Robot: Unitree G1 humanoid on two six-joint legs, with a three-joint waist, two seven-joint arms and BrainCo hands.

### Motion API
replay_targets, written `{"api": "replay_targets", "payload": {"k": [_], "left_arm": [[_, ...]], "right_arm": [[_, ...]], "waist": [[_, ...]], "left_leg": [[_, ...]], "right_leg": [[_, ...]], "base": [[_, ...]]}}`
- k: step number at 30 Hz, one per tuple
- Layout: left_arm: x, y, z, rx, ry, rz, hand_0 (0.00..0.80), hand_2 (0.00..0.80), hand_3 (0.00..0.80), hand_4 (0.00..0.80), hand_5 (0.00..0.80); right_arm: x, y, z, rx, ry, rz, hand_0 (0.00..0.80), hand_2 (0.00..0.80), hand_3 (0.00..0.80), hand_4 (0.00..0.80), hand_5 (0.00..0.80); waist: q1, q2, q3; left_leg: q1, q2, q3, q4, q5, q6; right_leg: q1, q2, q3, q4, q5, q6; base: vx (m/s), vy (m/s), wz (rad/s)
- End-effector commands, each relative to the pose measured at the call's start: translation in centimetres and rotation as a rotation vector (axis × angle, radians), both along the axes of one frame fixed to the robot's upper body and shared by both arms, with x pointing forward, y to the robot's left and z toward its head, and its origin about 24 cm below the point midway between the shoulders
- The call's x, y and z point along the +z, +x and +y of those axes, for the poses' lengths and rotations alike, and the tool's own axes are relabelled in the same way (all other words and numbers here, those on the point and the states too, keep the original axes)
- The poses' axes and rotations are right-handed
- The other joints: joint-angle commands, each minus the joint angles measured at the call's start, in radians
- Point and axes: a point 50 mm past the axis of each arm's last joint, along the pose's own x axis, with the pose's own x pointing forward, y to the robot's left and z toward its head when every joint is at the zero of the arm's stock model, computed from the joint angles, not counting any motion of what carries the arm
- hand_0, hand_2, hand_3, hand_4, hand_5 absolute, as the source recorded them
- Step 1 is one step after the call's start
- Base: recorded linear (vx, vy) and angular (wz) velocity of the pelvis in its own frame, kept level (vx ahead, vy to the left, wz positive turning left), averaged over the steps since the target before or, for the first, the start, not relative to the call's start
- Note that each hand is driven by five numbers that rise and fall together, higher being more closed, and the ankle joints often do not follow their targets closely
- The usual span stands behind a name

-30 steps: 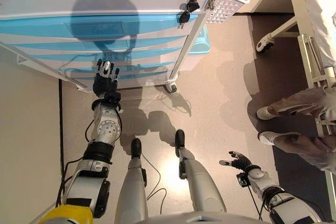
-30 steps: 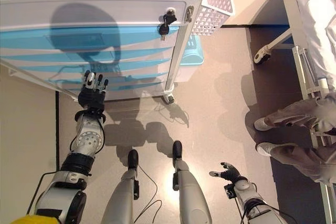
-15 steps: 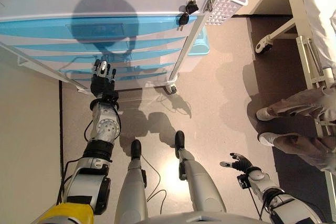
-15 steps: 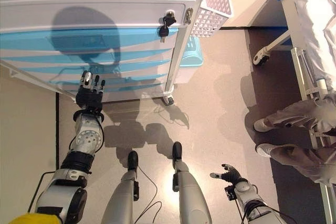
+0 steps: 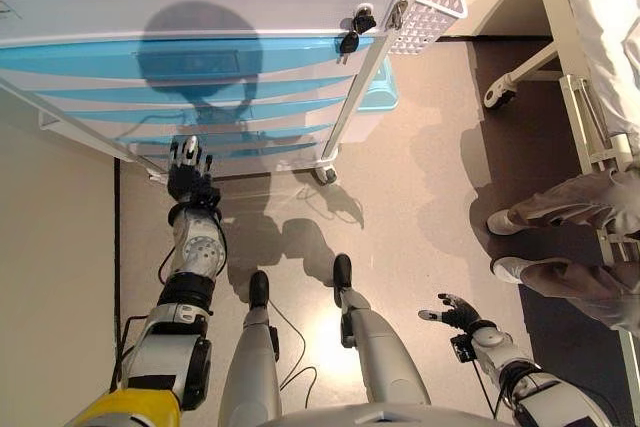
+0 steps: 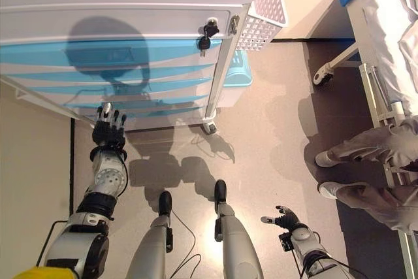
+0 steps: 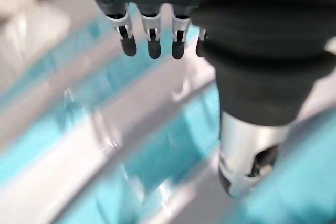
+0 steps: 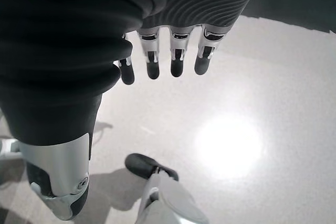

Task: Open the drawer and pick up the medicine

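A white medical cart (image 5: 200, 7) with several light blue drawer fronts (image 5: 190, 59) stands before me, all drawers closed. No medicine shows. My left hand (image 5: 188, 172) reaches out with straight fingers, close in front of the lower left drawers (image 6: 150, 102); its wrist view shows the fingers (image 7: 152, 38) just off the blue drawer fronts (image 7: 157, 156), holding nothing. My right hand (image 5: 455, 315) hangs low at my right side over the floor, fingers relaxed and empty (image 8: 176, 56).
A bunch of keys (image 5: 355, 27) hangs from the cart's lock at the top right. A white perforated basket (image 5: 430, 7) hangs on the cart's right side. A person's legs and shoes (image 5: 560, 247) stand at the right by a bed frame (image 5: 580, 97).
My left hand has moved left and back a little, away from the drawers. The camera has shifted slightly. The right hand has stayed put.
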Motion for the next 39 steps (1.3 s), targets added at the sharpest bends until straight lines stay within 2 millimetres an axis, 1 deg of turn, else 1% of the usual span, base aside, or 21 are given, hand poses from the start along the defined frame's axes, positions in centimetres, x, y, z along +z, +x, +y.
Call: {"api": "replay_targets", "payload": {"k": [1,3,4,7,11,13,17,19,22,25,26,27,28,29,30,31,32,34,36,37,39], "left_arm": [[-0.3,-1.2,3.0,0.055,0.089,0.030,0.000,0.000,0.000,0.000,0.000],[-0.8,-1.6,3.3,0.061,0.084,0.045,0.000,0.000,0.000,0.000,0.000],[-1.9,-2.4,3.8,0.069,0.085,0.087,0.000,0.000,0.000,0.000,0.000],[-3.4,-3.7,4.3,0.062,0.099,0.152,0.000,0.000,0.000,0.000,0.000],[-4.3,-4.4,4.4,0.043,0.122,0.190,0.000,0.000,0.000,0.000,0.000],[-5.7,-5.4,4.7,0.029,0.134,0.256,0.000,0.000,0.000,0.000,0.000],[-6.8,-6.4,5.0,0.038,0.117,0.298,0.000,0.000,0.000,0.000,0.000],[-6.8,-6.4,4.9,0.049,0.090,0.283,0.000,0.000,0.000,0.000,0.000],[-6.4,-5.6,4.3,0.025,0.094,0.262,0.000,0.000,0.000,0.000,0.000],[-5.1,-4.1,3.0,-0.032,0.111,0.205,0.000,0.000,0.000,0.000,0.000],[-4.4,-3.3,2.2,-0.067,0.110,0.165,0.000,0.000,0.000,0.000,0.000],[-4.4,-3.3,2.2,-0.067,0.110,0.165,0.000,0.000,0.000,0.000,0.000],[-3.4,-2.2,0.9,-0.120,0.111,0.113,0.000,0.000,0.000,0.000,0.000],[-3.4,-2.2,0.9,-0.120,0.111,0.113,0.000,0.000,0.000,0.000,0.000],[-2.5,-1.4,0.1,-0.158,0.123,0.075,0.000,0.000,0.000,0.000,0.000],[-2.5,-1.4,0.1,-0.158,0.123,0.075,0.000,0.000,0.000,0.000,0.000],[-1.4,-0.6,-0.8,-0.196,0.132,0.029,0.000,0.000,0.000,0.000,0.000],[-0.6,-0.1,-1.3,-0.208,0.128,-0.009,0.000,0.000,0.000,0.000,0.000],[-0.3,0.1,-1.5,-0.211,0.122,-0.023,0.000,0.000,0.000,0.000,0.000],[0.7,0.6,-2.2,-0.235,0.132,-0.062,0.000,0.000,0.000,0.000,0.000],[1.6,1.0,-2.8,-0.251,0.140,-0.098,0.000,0.000,0.000,0.000,0.000]], "right_arm": [[-0.3,-1.5,-1.6,-0.030,-0.044,0.039,0.000,0.000,0.000,0.000,0.000],[-0.2,-1.5,-1.7,-0.035,-0.042,0.036,0.000,0.000,0.000,0.000,0.000],[-0.2,-1.5,-1.8,-0.043,-0.041,0.035,0.000,0.000,0.000,0.000,0.000],[-0.2,-1.6,-2.0,-0.050,-0.039,0.037,0.000,0.000,0.000,0.000,0.000],[-0.2,-1.7,-2.3,-0.054,-0.042,0.039,0.000,0.000,0.000,0.000,0.000],[0.0,-1.7,-2.5,-0.062,-0.043,0.033,0.000,0.000,0.000,0.000,0.000],[0.2,-1.4,-2.8,-0.071,-0.042,0.022,0.000,0.000,0.000,0.000,0.000],[0.2,-1.4,-2.9,-0.069,-0.044,0.025,0.000,0.000,0.000,0.000,0.000],[0.2,-1.6,-3.0,-0.062,-0.053,0.032,0.000,0.000,0.000,0.000,0.000],[0.1,-1.8,-3.1,-0.060,-0.060,0.044,0.000,0.000,0.000,0.000,0.000],[0.1,-1.8,-3.1,-0.056,-0.063,0.045,0.000,0.000,0.000,0.000,0.000],[0.1,-1.8,-3.1,-0.056,-0.063,0.046,0.000,0.000,0.000,0.000,0.000],[0.0,-1.9,-3.0,-0.051,-0.060,0.053,0.000,0.000,0.000,0.000,0.000],[0.0,-1.9,-3.0,-0.052,-0.060,0.054,0.000,0.000,0.000,0.000,0.000],[0.0,-1.8,-3.0,-0.045,-0.058,0.056,0.000,0.000,0.000,0.000,0.000],[0.0,-1.8,-3.0,-0.045,-0.058,0.056,0.000,0.000,0.000,0.000,0.000],[0.0,-1.8,-2.9,-0.037,-0.056,0.058,0.000,0.000,0.000,0.000,0.000],[-0.1,-1.8,-2.7,-0.030,-0.053,0.061,0.000,0.000,0.000,0.000,0.000],[-0.1,-1.8,-2.7,-0.028,-0.052,0.061,0.000,0.000,0.000,0.000,0.000],[-0.1,-1.8,-2.6,-0.022,-0.052,0.064,0.000,0.000,0.000,0.000,0.000],[-0.1,-1.8,-2.5,-0.019,-0.053,0.062,0.000,0.000,0.000,0.000,0.000]], "waist": [[0.001,0.002,-0.002],[0.005,0.003,0.000],[0.011,0.008,0.004],[0.017,0.012,0.012],[0.023,0.017,0.016],[0.030,0.022,0.021],[0.036,0.026,0.031],[0.037,0.024,0.034],[0.032,0.021,0.034],[0.027,0.019,0.031],[0.023,0.017,0.028],[0.023,0.018,0.028],[0.018,0.015,0.023],[0.019,0.015,0.023],[0.013,0.013,0.018],[0.013,0.013,0.018],[0.008,0.012,0.013],[0.005,0.010,0.010],[0.004,0.009,0.009],[0.000,0.007,0.006],[-0.003,0.005,0.004]], "left_leg": [[-0.083,-0.050,-0.044,0.079,-0.062,0.051],[-0.082,-0.050,-0.043,0.079,-0.061,0.051],[-0.081,-0.052,-0.044,0.078,-0.060,0.051],[-0.079,-0.055,-0.046,0.081,-0.059,0.053],[-0.077,-0.058,-0.047,0.084,-0.057,0.053],[-0.070,-0.060,-0.047,0.084,-0.055,0.054],[-0.073,-0.063,-0.047,0.093,-0.054,0.055],[-0.073,-0.063,-0.047,0.093,-0.052,0.054],[-0.075,-0.061,-0.048,0.095,-0.050,0.052],[-0.077,-0.058,-0.050,0.092,-0.047,0.050],[-0.080,-0.057,-0.051,0.091,-0.045,0.049],[-0.081,-0.057,-0.051,0.091,-0.045,0.049],[-0.084,-0.055,-0.051,0.091,-0.045,0.048],[-0.084,-0.055,-0.051,0.091,-0.045,0.048],[-0.088,-0.054,-0.050,0.091,-0.045,0.048],[-0.089,-0.054,-0.050,0.091,-0.046,0.048],[-0.090,-0.051,-0.051,0.089,-0.044,0.047],[-0.091,-0.050,-0.048,0.087,-0.044,0.047],[-0.090,-0.049,-0.047,0.086,-0.045,0.047],[-0.090,-0.048,-0.046,0.085,-0.044,0.046],[-0.092,-0.049,-0.044,0.085,-0.044,0.046]], "right_leg": [[0.011,-0.003,-0.030,0.056,-0.035,0.041],[0.010,-0.004,-0.031,0.057,-0.036,0.041],[0.011,-0.005,-0.032,0.059,-0.037,0.041],[0.013,-0.006,-0.033,0.064,-0.037,0.040],[0.018,-0.010,-0.035,0.067,-0.038,0.040],[0.022,-0.012,-0.039,0.071,-0.039,0.040],[0.018,-0.016,-0.040,0.081,-0.040,0.038],[0.018,-0.018,-0.043,0.079,-0.037,0.038],[0.018,-0.017,-0.046,0.075,-0.034,0.037],[0.017,-0.015,-0.047,0.069,-0.030,0.036],[0.015,-0.015,-0.047,0.067,-0.029,0.037],[0.015,-0.015,-0.047,0.067,-0.029,0.037],[0.013,-0.015,-0.046,0.066,-0.026,0.038],[0.012,-0.015,-0.046,0.066,-0.026,0.038],[0.009,-0.014,-0.043,0.063,-0.024,0.038],[0.009,-0.014,-0.043,0.063,-0.024,0.038],[0.005,-0.012,-0.040,0.063,-0.022,0.039],[0.003,-0.012,-0.040,0.063,-0.022,0.039],[0.004,-0.011,-0.040,0.061,-0.021,0.039],[0.003,-0.011,-0.039,0.061,-0.020,0.040],[0.001,-0.010,-0.037,0.061,-0.020,0.040]], "base": [[0.000,0.000,0.00],[0.000,0.000,0.00],[0.000,0.000,0.00],[-0.012,0.003,0.00],[-0.006,0.001,0.01],[-0.046,0.010,0.03],[-0.051,0.012,0.01],[-0.039,-0.004,0.01],[-0.015,-0.003,0.00],[0.000,0.000,0.00],[0.000,0.000,0.00],[0.000,0.000,0.00],[0.000,0.000,0.00],[0.000,0.000,0.00],[0.000,0.000,0.00],[0.000,0.000,0.00],[0.000,0.000,0.00],[0.008,0.000,-0.02],[0.000,0.000,0.00],[0.000,0.000,0.00],[0.000,0.000,0.00]]}}
